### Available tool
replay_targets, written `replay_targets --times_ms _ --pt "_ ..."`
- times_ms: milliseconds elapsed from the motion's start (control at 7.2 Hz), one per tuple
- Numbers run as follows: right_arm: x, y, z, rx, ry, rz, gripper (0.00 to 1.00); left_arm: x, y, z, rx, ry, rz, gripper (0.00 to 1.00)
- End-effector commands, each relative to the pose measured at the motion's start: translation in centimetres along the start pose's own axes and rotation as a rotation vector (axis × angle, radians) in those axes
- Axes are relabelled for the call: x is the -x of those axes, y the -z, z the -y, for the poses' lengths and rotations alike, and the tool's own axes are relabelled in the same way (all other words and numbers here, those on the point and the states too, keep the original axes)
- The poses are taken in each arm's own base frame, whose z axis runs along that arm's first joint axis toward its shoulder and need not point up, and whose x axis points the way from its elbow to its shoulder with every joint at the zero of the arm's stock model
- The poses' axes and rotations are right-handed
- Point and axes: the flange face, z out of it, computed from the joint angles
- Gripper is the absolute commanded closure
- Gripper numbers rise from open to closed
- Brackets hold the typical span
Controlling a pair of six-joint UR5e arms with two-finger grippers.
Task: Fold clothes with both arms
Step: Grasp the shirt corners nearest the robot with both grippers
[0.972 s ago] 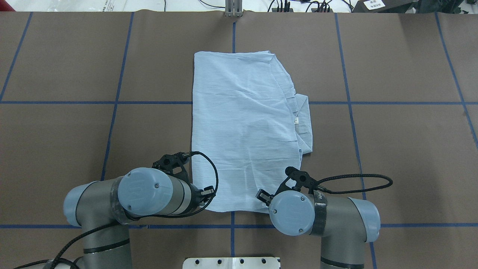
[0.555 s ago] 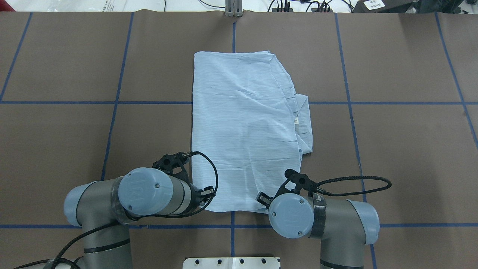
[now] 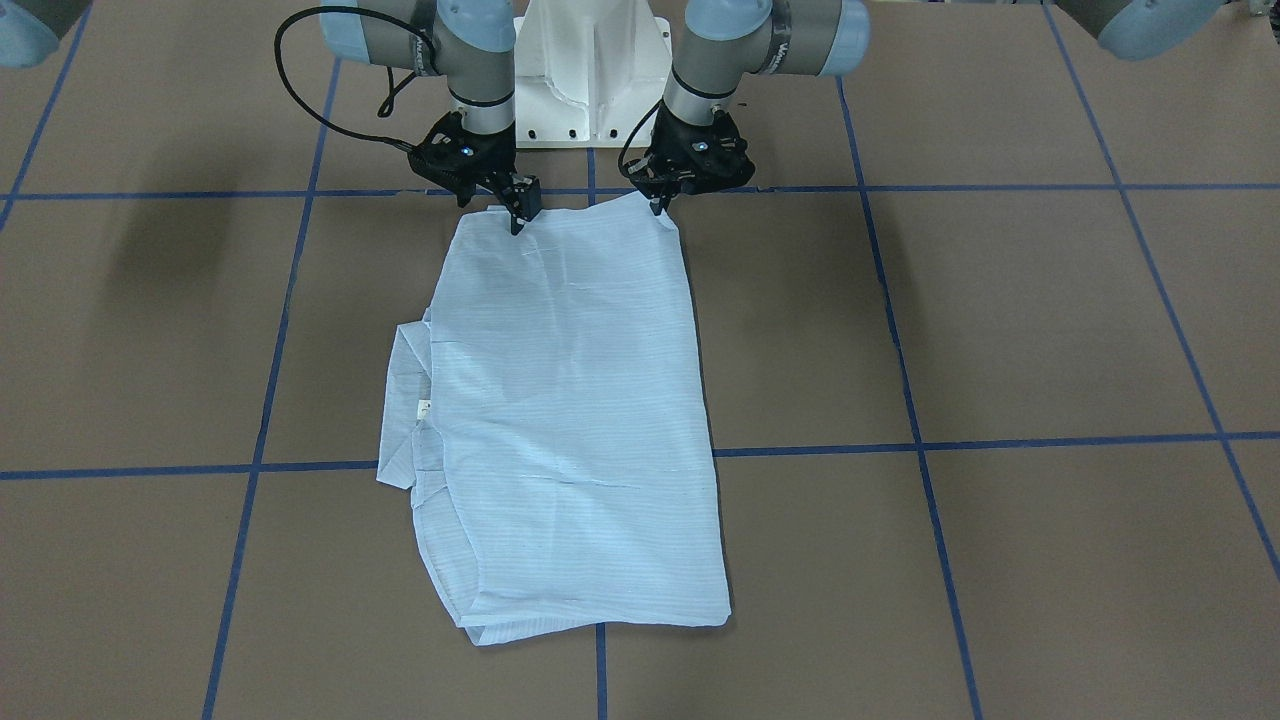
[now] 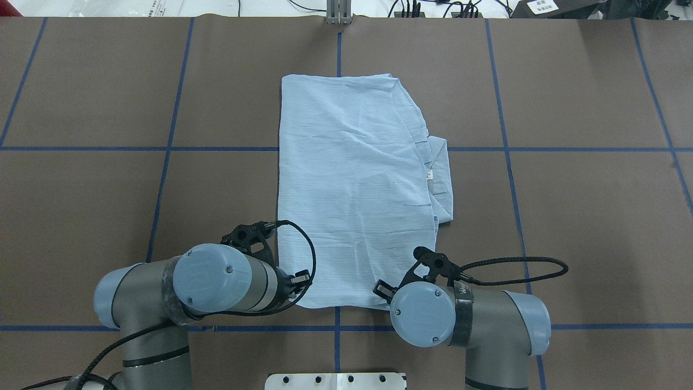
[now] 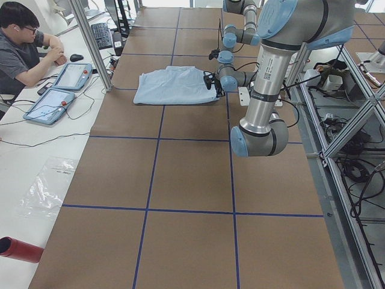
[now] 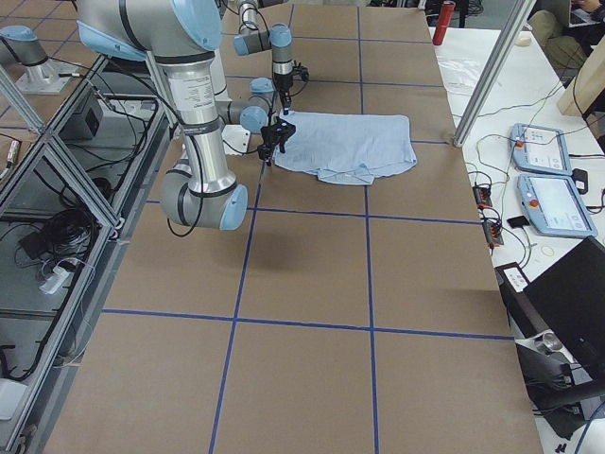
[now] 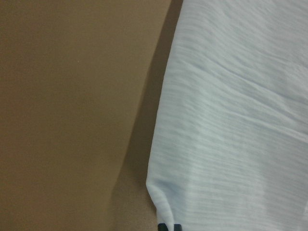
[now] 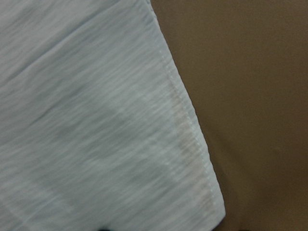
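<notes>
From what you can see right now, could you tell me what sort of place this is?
Probably a robotics lab: the left arm and right arm stand at a brown table gridded with blue tape, and a person sits beside two control pendants.

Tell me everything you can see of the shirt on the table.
The shirt is thin, light-blue cloth with faint pinstripes, folded into a tall, mildly wrinkled rectangle lying flat on the brown table. Its collar and a small white tag show on the robot's right side. The left claw seems to pinch one near corner, which is slightly raised; the right claw touches the other.
</notes>
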Motion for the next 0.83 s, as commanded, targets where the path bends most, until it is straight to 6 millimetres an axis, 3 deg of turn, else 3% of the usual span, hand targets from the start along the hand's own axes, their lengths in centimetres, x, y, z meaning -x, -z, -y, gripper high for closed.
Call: replay_targets --times_ms 0,139,694 --pt "0.2 0.3 0.0 0.002 0.002 0.006 0.73 0.0 0.0 0.0 0.0 0.0 0.0 1.0" --pt "0.3 0.7 -0.1 0.006 0.003 0.014 0.87 0.0 -0.1 0.0 0.0 0.0 0.002 1.0" --pt "0.7 1.5 0.4 0.012 -0.005 0.032 1.0 0.1 -0.2 0.1 -0.002 0.001 0.004 1.0"
